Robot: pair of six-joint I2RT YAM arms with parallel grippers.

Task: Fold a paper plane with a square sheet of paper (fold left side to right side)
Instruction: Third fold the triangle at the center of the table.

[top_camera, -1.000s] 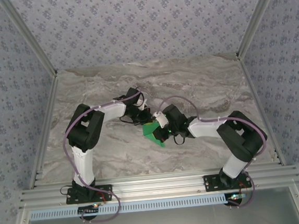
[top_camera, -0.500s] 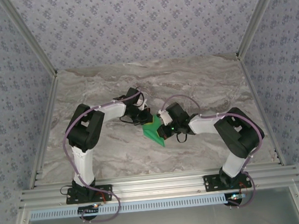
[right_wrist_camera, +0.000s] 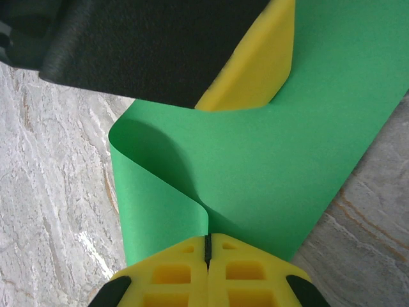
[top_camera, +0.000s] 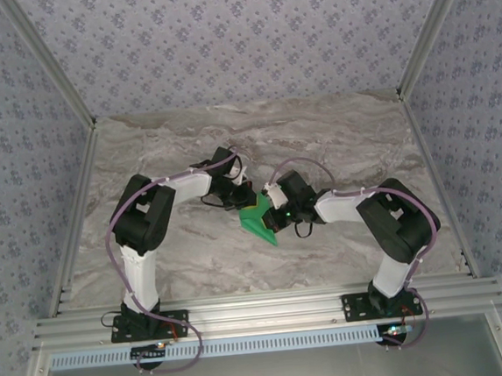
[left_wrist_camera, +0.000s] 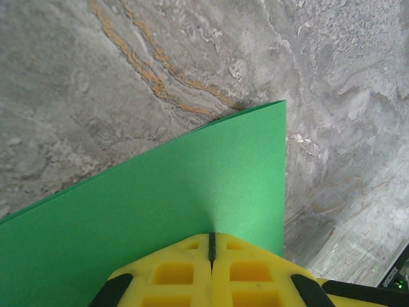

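At mid-desk (top_camera: 161, 161), I hold one square sheet of paper (top_camera: 259, 221), bright green, between my two end effectors. The left end effector (top_camera: 242, 197) is fully closed with its tips pressing on the flat paper, and the right end effector (top_camera: 270, 212) is fully closed on a curled-over fold. The right wrist view shows that curl. The left wrist view shows flat paper and a dark part (left_wrist_camera: 397, 281) with print too small to read.
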